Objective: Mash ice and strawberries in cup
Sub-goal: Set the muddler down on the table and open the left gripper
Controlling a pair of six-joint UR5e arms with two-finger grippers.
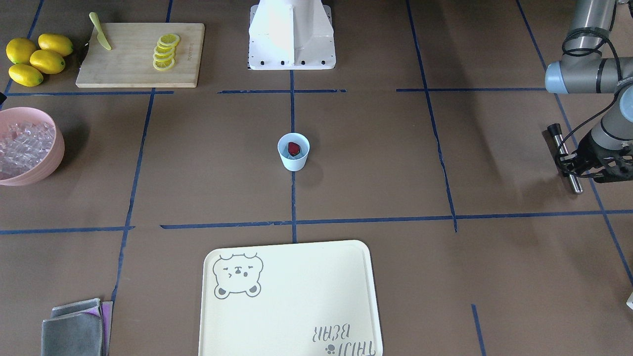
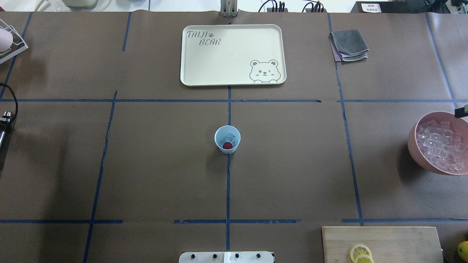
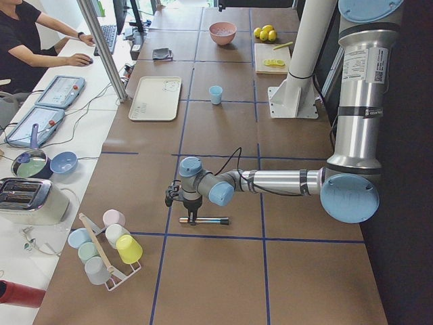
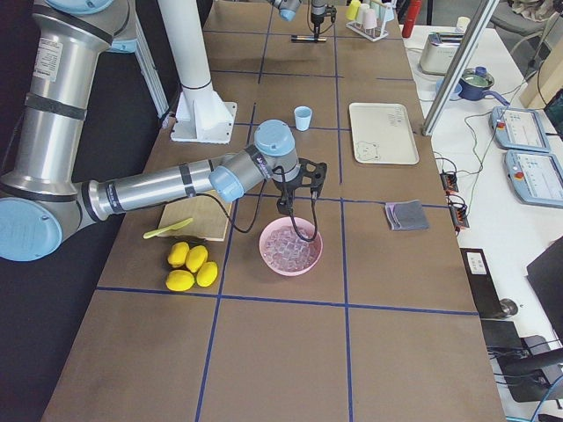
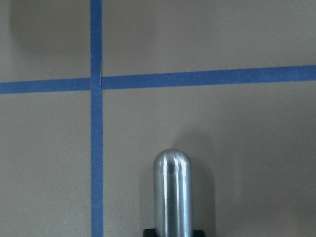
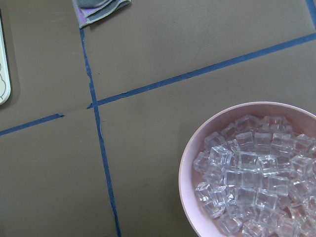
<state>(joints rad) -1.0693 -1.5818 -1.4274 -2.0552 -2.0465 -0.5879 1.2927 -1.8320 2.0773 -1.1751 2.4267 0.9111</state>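
Left pincer (image 1: 573, 173) straddles the muddler (image 1: 561, 148) at the front-facing view's 3 o'clock, clamped or not I cannot tell; lift it loosely and you drop it short of the centre cup (image 1: 294, 163) of strawberry (image 1: 294, 148) and ice (image 2: 230, 137).

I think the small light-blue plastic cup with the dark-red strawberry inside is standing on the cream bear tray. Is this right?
Not quite. The small light-blue plastic cup, with the dark-red strawberry inside, stands on the brown table, not on the cream bear tray; cup and tray are well apart. The overhead exterior view shows it.
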